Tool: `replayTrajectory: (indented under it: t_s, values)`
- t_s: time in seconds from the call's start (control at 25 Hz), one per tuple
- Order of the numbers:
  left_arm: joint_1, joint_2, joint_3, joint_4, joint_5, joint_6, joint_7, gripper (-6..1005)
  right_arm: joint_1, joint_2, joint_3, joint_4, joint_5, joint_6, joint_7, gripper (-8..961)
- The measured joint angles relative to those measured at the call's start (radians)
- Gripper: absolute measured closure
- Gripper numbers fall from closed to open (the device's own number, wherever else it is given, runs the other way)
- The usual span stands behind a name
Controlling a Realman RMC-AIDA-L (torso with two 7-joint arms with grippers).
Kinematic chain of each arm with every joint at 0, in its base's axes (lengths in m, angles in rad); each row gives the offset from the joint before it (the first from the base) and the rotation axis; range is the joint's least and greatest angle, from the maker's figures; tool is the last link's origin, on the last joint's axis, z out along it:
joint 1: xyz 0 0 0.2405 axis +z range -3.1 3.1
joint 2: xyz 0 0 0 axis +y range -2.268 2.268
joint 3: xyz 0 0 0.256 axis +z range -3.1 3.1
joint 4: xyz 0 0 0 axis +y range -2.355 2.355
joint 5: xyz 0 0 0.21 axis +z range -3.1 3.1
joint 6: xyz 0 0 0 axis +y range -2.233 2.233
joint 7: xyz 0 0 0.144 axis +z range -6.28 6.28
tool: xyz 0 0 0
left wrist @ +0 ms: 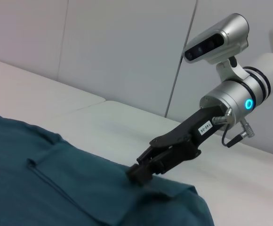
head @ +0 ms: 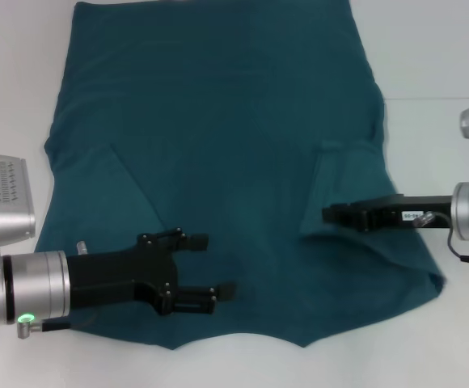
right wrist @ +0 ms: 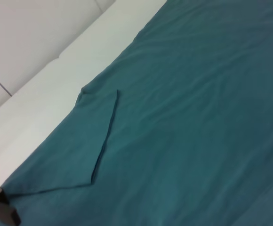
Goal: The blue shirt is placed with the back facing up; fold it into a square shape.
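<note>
The blue shirt (head: pixel 234 145) lies flat on the white table, plain side up, with both sleeves folded inward onto the body. My left gripper (head: pixel 216 265) hovers over the shirt's near left part, open, with nothing between its fingers. My right gripper (head: pixel 328 215) reaches in from the right, over the folded right sleeve flap. In the left wrist view the right gripper (left wrist: pixel 139 175) has its fingers together, pinching the cloth of the shirt (left wrist: pixel 33 188). The right wrist view shows the shirt (right wrist: pixel 197 117) with the folded left sleeve flap (right wrist: pixel 96 141).
The white table (head: pixel 428 48) shows bare on both sides of the shirt and along the near edge. A seam crosses the tabletop at the right (head: pixel 437 99). A pale panelled wall (left wrist: pixel 127 47) rises behind the table.
</note>
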Motion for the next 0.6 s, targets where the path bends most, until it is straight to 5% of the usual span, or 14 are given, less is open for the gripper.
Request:
replayTrajectory:
  t_s: [0.6]
  values:
    - [-0.001, 0.000, -0.007, 0.006, -0.005, 0.000, -0.007, 50, -0.027, 0.006, 0.147, -0.065, 0.006, -0.105, -0.041, 354]
